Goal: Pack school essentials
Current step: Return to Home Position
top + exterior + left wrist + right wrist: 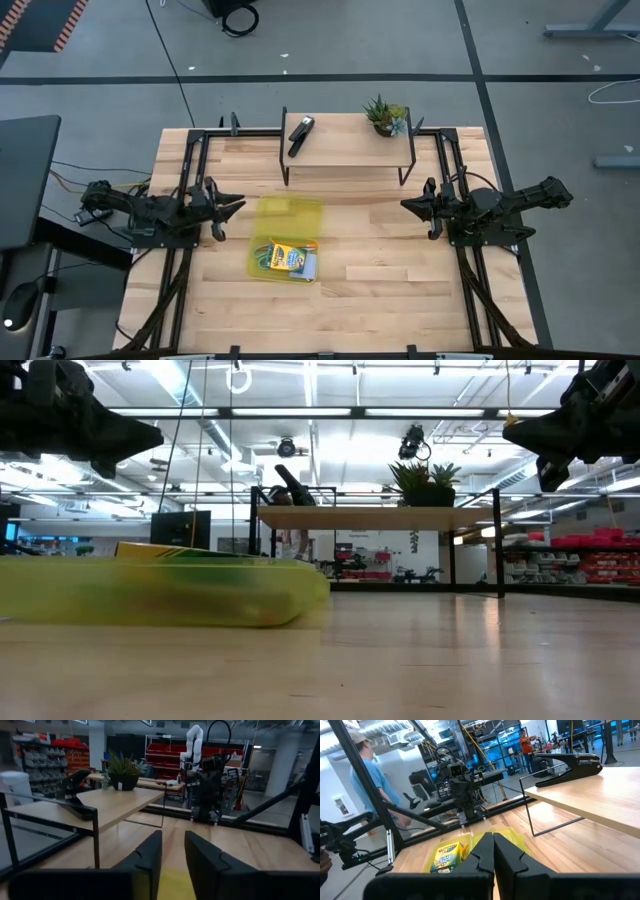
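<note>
A see-through yellow pouch lies flat on the table's middle, also seen in the low view. The yellow-green crayon box lies at its near end, also visible in the right wrist view, with something green and a pale blue edge beside it. Something orange also shows beside the box. My left gripper hovers left of the pouch, fingers slightly open. My right gripper hovers right of it, shut.
A low wooden shelf on black wire legs stands at the far edge, carrying a black stapler and a small potted plant. Bare tabletop lies near and right of the pouch. A person in a blue shirt stands beyond the table.
</note>
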